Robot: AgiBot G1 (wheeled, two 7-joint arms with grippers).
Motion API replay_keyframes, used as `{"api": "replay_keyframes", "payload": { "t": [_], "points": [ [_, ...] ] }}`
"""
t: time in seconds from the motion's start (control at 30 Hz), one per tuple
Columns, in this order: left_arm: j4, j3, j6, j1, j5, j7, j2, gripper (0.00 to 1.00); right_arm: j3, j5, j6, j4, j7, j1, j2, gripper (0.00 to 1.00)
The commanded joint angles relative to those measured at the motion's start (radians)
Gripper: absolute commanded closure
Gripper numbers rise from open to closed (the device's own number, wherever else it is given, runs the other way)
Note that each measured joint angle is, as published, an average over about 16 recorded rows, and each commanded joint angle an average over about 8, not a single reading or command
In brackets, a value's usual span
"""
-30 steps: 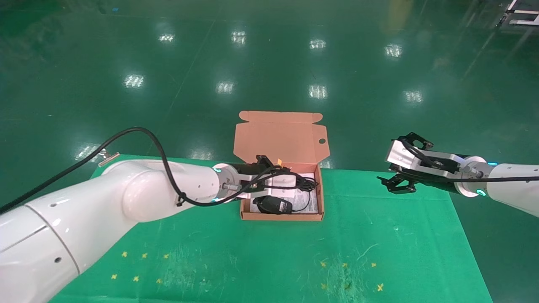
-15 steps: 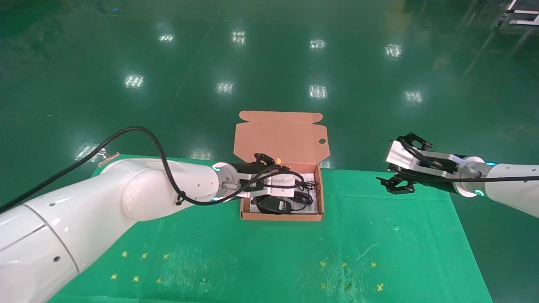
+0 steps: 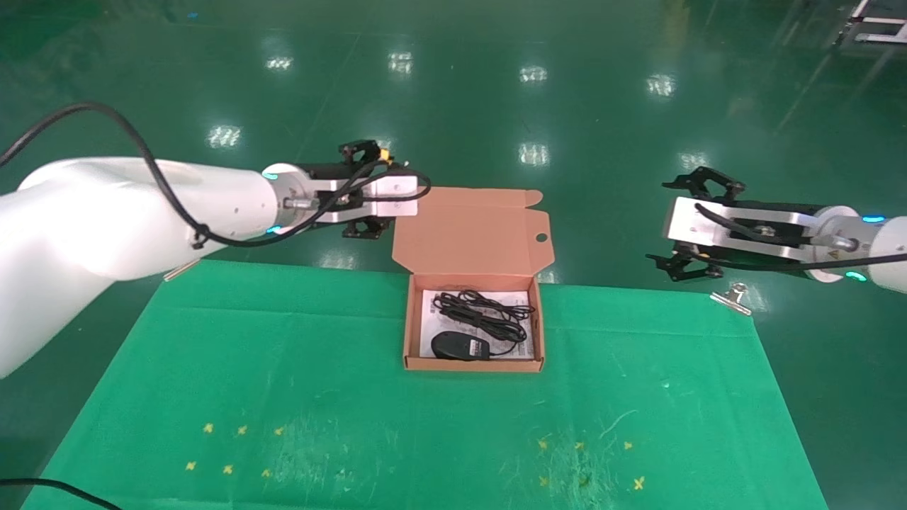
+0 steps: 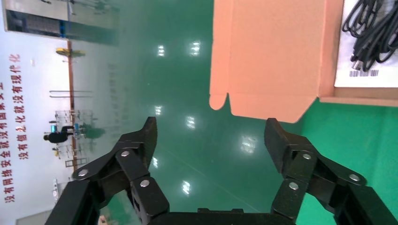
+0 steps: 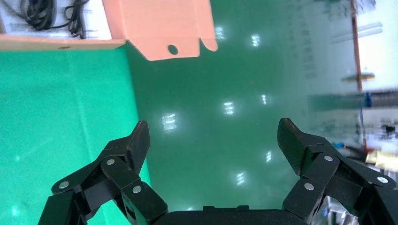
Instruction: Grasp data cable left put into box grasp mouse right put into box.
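The box (image 3: 473, 365) stands open at the middle of the green table, its lid flap (image 3: 471, 234) upright at the far side. The data cable (image 3: 482, 315) lies as a black bundle on the white sheet inside. The mouse (image 3: 457, 346) lies in front of it, near the box's front wall. My left gripper (image 3: 365, 228) hangs open and empty above the floor, just left of the flap; the left wrist view shows it (image 4: 211, 136) with the flap (image 4: 272, 51) and the cable (image 4: 373, 28) ahead. My right gripper (image 3: 677, 268) is open and empty beyond the table's far right edge, also seen from its wrist (image 5: 213, 136).
A green cloth (image 3: 425, 425) covers the table, with small yellow marks near the front. A metal clip (image 3: 733, 297) holds its far right corner and another (image 3: 181, 268) its far left corner. Shiny green floor lies beyond the far edge.
My left gripper has lifted out of the box and drawn back up and to the left, leaving the data cable inside. My right gripper has risen a little.
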Motion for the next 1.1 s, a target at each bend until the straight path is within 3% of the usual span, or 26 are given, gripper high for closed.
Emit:
{"api": "replay_keyframes", "payload": {
  "t": [0.03, 0.57, 1.1],
  "points": [
    [0.001, -0.004, 0.008, -0.005, 0.008, -0.016, -0.008, 0.0, -0.009, -0.013, -0.02, 0.016, -0.002, 0.011, 0.008, 0.0],
    [-0.142, -0.297, 0.293, 0.193, -0.331, 0.015, -0.185, 0.0, 0.133, 0.21, -0.217, 0.184, 0.157, -0.14, 0.079, 0.0],
    [-0.254, -0.529, 0.518, 0.35, -0.599, 0.039, -0.324, 0.0, 0.247, 0.388, -0.374, 0.318, 0.285, -0.261, 0.136, 0.0]
  ]
}}
